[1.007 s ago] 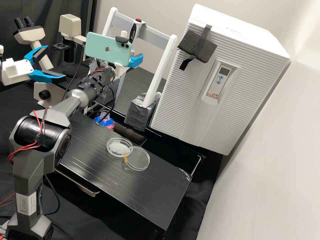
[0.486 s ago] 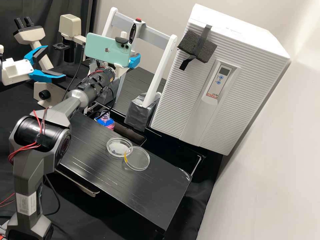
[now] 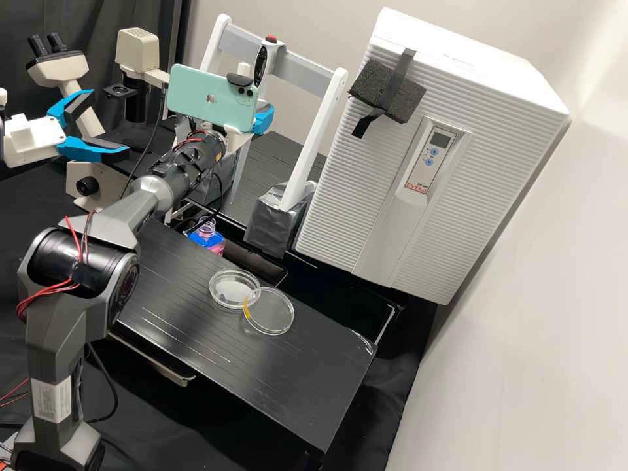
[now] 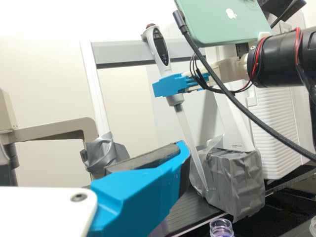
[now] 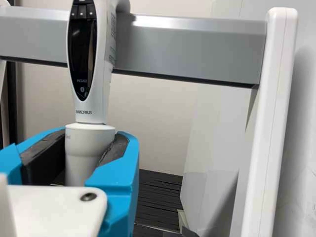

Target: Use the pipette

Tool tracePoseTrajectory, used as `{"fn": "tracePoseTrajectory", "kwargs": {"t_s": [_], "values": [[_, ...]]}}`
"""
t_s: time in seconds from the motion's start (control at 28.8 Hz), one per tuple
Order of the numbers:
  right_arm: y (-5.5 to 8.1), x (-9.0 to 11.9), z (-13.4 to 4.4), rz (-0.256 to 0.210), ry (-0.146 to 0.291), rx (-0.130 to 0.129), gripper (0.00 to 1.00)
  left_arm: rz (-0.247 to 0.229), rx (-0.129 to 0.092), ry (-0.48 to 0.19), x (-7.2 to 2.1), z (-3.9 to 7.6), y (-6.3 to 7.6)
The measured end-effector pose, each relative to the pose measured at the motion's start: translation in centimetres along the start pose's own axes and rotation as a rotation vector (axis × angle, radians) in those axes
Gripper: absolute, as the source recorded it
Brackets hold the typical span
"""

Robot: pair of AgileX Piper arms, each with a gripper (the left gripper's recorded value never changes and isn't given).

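Observation:
A white pipette with a dark panel hangs upright on the white rack's crossbar. My right gripper is shut on the pipette, its blue fingers pressing the round collar from both sides. In the left wrist view the same gripper holds the pipette above its long clear tip. My left gripper hangs open and holds nothing at the far left, well away from the rack.
Two clear petri dishes lie on the black ribbed platform. A small bottle of pink liquid stands behind it. A large white machine stands at the right, and microscopes at the back left.
The right gripper's visible blue finger has drawn in a little toward the pipette. The left arm has kept still.

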Motion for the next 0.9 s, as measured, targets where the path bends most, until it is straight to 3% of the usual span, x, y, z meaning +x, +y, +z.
{"fn": "tracePoseTrajectory", "kwargs": {"t_s": [0.35, 0.52, 0.66, 0.8, 0.83, 0.9], "values": [[0.0, -0.3, -0.6, -0.015, 0.012, 0.004, 0.00, 0.000, 0.000, 0.000, 0.00, 0.0, 0.0], [0.8, -1.0, -1.5, -0.002, 0.030, 0.031, 0.00, 0.000, 0.000, 0.000, 0.00, 0.0, 0.0], [1.2, -1.2, -1.7, 0.012, 0.036, 0.012, 0.00, 0.000, 0.001, 0.005, 0.00, -0.1, 0.0], [1.2, -1.2, -1.7, 0.014, 0.036, 0.016, 0.00, 0.001, -0.001, 0.012, -0.01, -0.3, 0.0], [1.2, -1.2, -1.7, 0.014, 0.036, 0.018, 0.00, 0.001, -0.015, 0.012, -0.01, -0.4, 0.0], [1.1, -1.3, -1.6, 0.011, 0.033, 0.025, 0.00, -0.006, -0.068, -0.005, 0.02, -0.4, -0.1]]}}
